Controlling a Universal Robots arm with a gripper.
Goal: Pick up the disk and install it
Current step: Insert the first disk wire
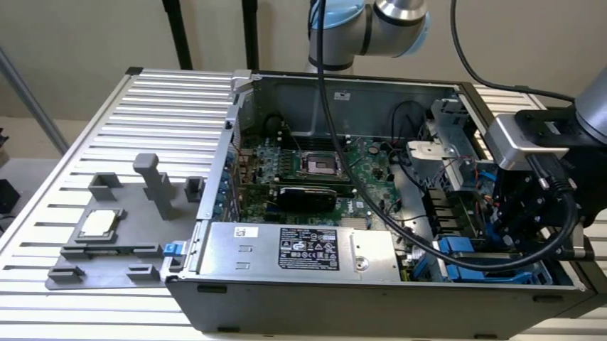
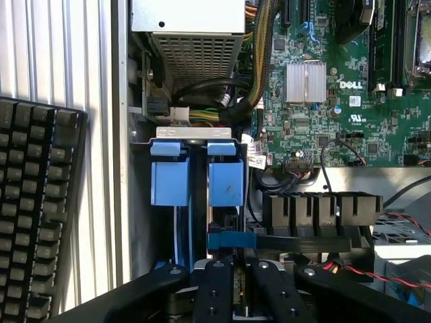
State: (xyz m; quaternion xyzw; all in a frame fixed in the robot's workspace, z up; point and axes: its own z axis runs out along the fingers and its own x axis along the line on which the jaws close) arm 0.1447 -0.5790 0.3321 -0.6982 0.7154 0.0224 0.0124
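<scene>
My gripper hangs over the front corner of the open computer case, at the exterior view's right, just above the blue drive cage. In the wrist view its two black fingers stand almost together around a thin edge, which I take for the disk held edge-on; most of it is hidden by the fingers. A blue rail end shows just past the fingertips. Two blue cage tabs stand side by side beyond it, with a dark slot between them.
A grey power supply lies beside the cage, and the green motherboard lies behind it. Black cable bundles run close by. A grey fixture with a small silver chip sits on the slatted table. A keyboard lies outside the case wall.
</scene>
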